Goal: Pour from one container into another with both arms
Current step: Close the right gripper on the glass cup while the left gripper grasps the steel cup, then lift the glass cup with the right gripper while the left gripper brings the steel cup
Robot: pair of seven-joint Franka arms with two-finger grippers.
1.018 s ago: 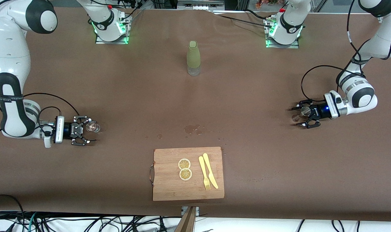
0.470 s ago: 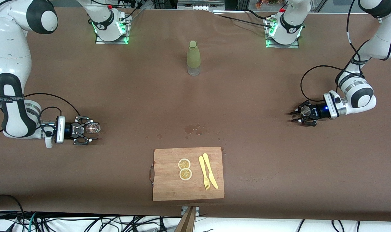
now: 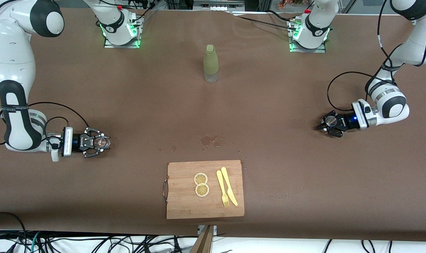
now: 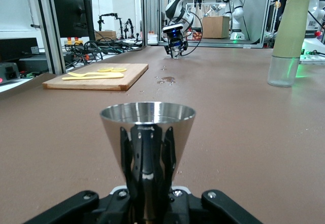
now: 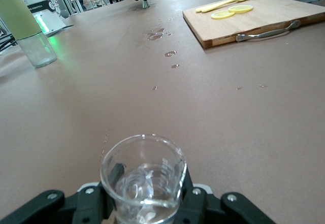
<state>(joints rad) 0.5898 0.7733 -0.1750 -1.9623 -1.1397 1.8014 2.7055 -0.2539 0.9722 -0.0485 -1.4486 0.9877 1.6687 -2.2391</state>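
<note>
A: What is the left end effector [image 3: 324, 125] doing?

B: It has closed its fingers on a shiny metal cup [image 4: 148, 132]. A second ago they were spread wide around the cup. Now they pinch it tight, down at the left arm's end of the tabletop [image 3: 269, 91].

A: And the right end effector [image 3: 101, 142]?

B: Same thing! Its fingers were wide, and now they squeeze a little glass beaker [image 5: 143, 183]. There is some clear water in the beaker. It sits at the right arm's end of the tabletop.

A: So what does that mean?

B: I think both grabs are done. Next each arm can lift its cup and bring the two together to pour. They are well apart, so that is a long trip.

A: What is in between them?

B: Some wet spots [image 3: 209, 140] on the tabletop. Nearer the front camera is a wooden cutting board [image 3: 184, 200] with two lemon slices [image 3: 201, 184], a yellow fork [image 3: 222, 188] and a yellow knife [image 3: 229, 186]. Farther off stands a green bottle [image 3: 210, 63].

A: Any worry?

B: The water could spill if the beaker tips too soon.
</note>
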